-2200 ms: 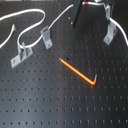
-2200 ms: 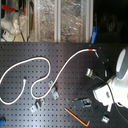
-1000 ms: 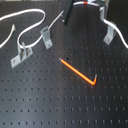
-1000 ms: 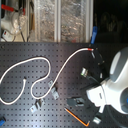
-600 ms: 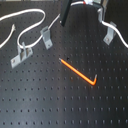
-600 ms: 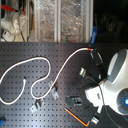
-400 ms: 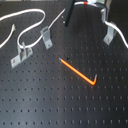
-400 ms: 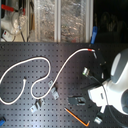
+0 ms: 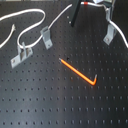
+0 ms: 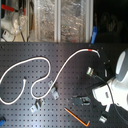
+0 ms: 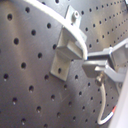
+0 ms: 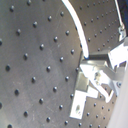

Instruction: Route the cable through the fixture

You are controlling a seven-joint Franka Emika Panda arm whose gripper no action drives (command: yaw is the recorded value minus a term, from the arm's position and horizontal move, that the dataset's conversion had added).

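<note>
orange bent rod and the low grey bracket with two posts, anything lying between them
Nothing: in the first exterior view only bare black pegboard separates the orange bent rod from the low grey bracket.

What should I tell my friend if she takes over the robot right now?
Gripper: shut on the cable, near its red band.
Fixture: upright on the board, right beside the fingertips. In the first wrist view the cable lies across its top.
Done: the cable is gripped and is at the fixture.
Left: I cannot tell whether the cable sits down in the fork. Check that, seat it if needed, then let go.
The rest of the cable lies in loose loops toward the second exterior view's left. The orange rod lies apart from the cable.
</note>
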